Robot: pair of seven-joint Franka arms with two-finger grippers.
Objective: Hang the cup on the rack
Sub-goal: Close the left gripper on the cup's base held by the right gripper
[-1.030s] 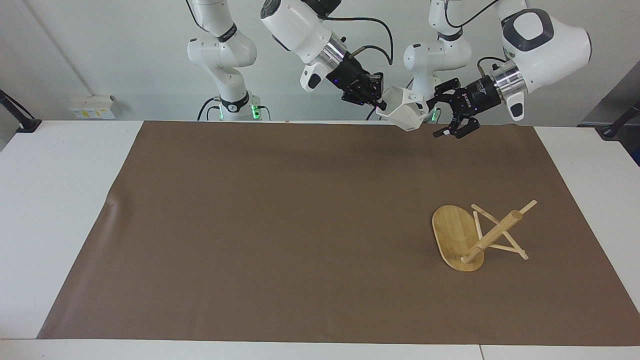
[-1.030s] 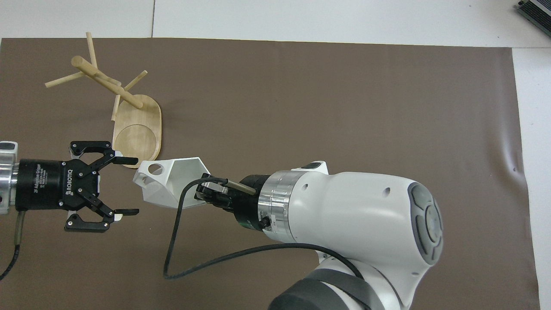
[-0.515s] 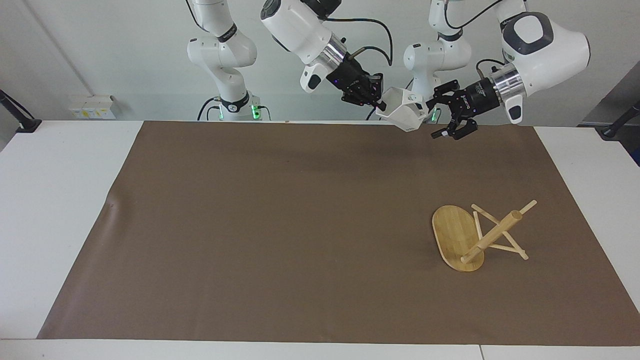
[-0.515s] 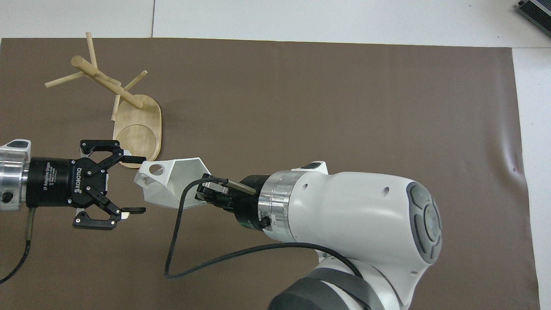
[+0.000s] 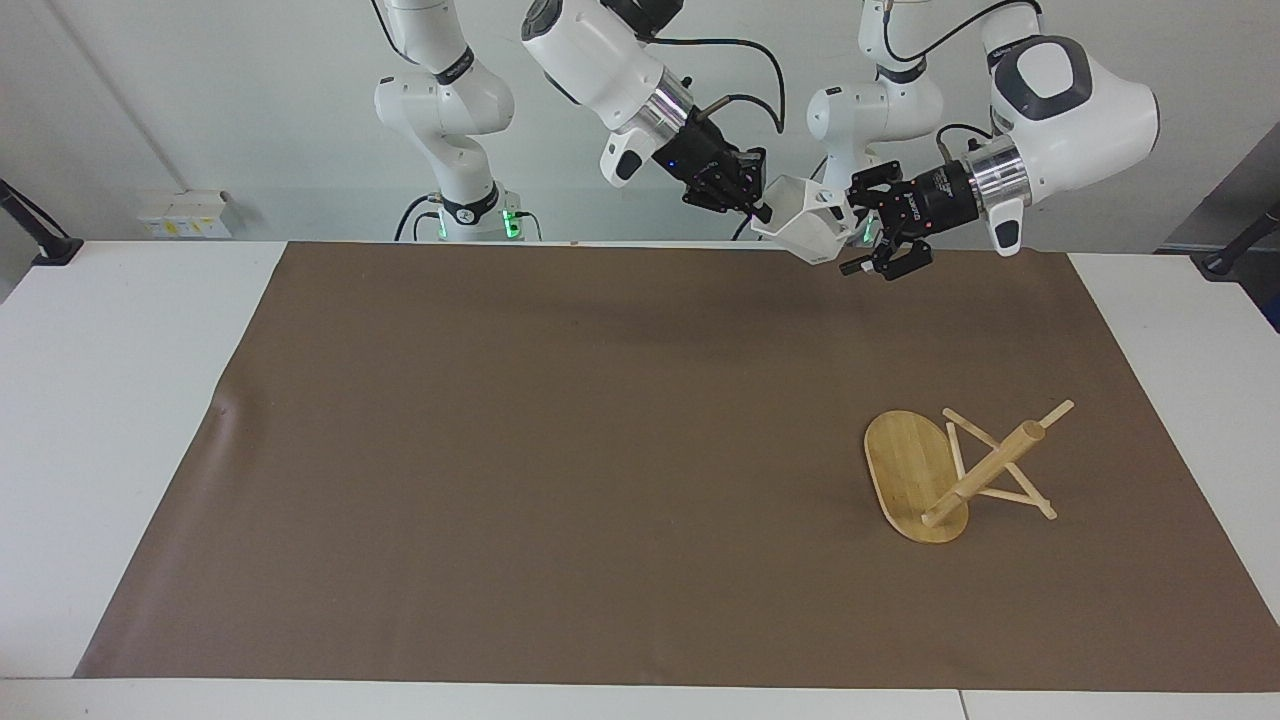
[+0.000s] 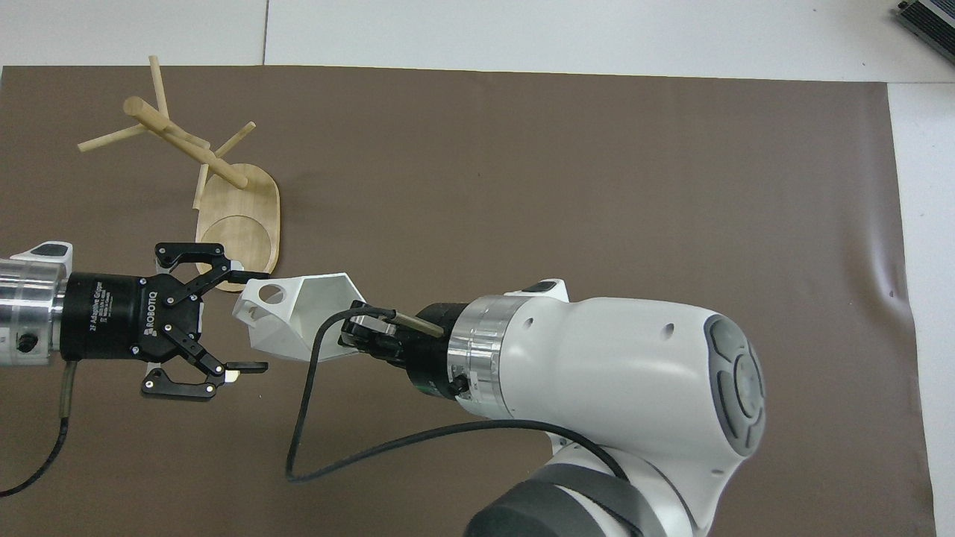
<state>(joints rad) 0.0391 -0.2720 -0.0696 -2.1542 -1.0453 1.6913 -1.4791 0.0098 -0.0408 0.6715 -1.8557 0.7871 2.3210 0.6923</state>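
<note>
My right gripper [image 5: 757, 206] [image 6: 357, 329] is shut on the rim of the white faceted cup [image 5: 803, 228] [image 6: 300, 317]. It holds the cup in the air, tilted on its side, over the robots' side of the brown mat [image 5: 560, 450]. The cup's handle points at my left gripper [image 5: 853, 232] [image 6: 257, 322]. That gripper is open, with one finger on each side of the handle end. I cannot tell if they touch it. The bamboo rack [image 5: 915, 480] [image 6: 239, 216] stands on the mat toward the left arm's end, with its post [image 5: 985, 472] [image 6: 186, 145] and pegs bare.
The brown mat [image 6: 597, 186] covers most of the white table [image 5: 110, 420]. The right arm's cable [image 6: 298, 418] loops below its wrist. A dark device [image 6: 929, 19] lies at the table's corner, far from the robots, at the right arm's end.
My left gripper has moved toward the cup, and its open fingers now flank the handle end. The right gripper, the cup and the rack have not moved.
</note>
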